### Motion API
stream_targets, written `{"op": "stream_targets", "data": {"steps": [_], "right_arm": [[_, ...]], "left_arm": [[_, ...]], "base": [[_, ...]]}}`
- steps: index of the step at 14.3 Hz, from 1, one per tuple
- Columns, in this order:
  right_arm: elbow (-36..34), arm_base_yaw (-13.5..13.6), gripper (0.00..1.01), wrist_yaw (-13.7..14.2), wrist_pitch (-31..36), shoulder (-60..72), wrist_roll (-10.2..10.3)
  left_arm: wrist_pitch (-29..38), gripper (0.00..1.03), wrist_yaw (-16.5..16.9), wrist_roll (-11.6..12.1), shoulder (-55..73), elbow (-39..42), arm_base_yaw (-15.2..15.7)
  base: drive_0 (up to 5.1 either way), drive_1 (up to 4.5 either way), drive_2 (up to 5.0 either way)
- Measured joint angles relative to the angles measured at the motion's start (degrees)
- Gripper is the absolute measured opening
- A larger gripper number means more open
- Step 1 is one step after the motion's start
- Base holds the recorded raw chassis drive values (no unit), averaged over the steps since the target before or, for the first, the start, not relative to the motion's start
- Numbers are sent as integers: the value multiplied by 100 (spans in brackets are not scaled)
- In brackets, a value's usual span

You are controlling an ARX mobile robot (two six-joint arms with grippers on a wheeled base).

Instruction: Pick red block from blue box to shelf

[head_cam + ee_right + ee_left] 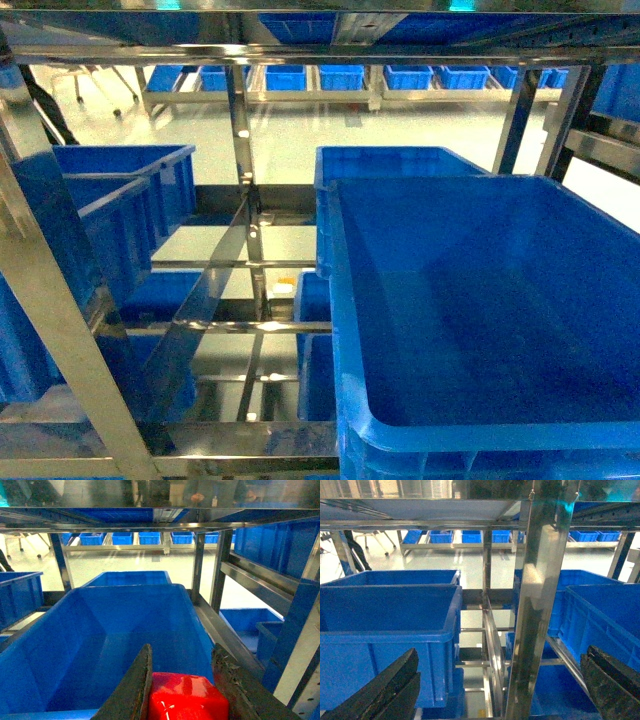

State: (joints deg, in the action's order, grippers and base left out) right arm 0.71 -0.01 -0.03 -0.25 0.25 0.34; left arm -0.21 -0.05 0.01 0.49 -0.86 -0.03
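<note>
R wrist cam: right fingers (182, 680) clamp red block (186, 697); left fingers (380, 690) spread wide.

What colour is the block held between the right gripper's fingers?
Glossy red block, clearest in the right wrist view, held in the right gripper.

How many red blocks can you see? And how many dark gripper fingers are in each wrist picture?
Red block: 1
Right gripper fingers, squeezing the block: 2
Left gripper fingers, wide apart: 2
Total: 5
</note>
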Motion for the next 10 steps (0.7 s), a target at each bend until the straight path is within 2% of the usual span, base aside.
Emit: {"op": "stream_targets", "data": {"steps": [7,8,9,10], "right_arm": [[0,0,29,0,0,0,0],[50,105,29,328,-249,72,-96],[146,498,29,1259,125,1204,-479],[144,330,29,1296,992,2039,-568]], "left_arm": [[0,98,0,0,0,0,0],[2,98,0,0,0,0,0],[4,98,9,2,0,0,0],[0,98,-2,0,0,0,0]], "base": [[0,0,0],[0,0,0],[0,0,0],[0,0,0]]}}
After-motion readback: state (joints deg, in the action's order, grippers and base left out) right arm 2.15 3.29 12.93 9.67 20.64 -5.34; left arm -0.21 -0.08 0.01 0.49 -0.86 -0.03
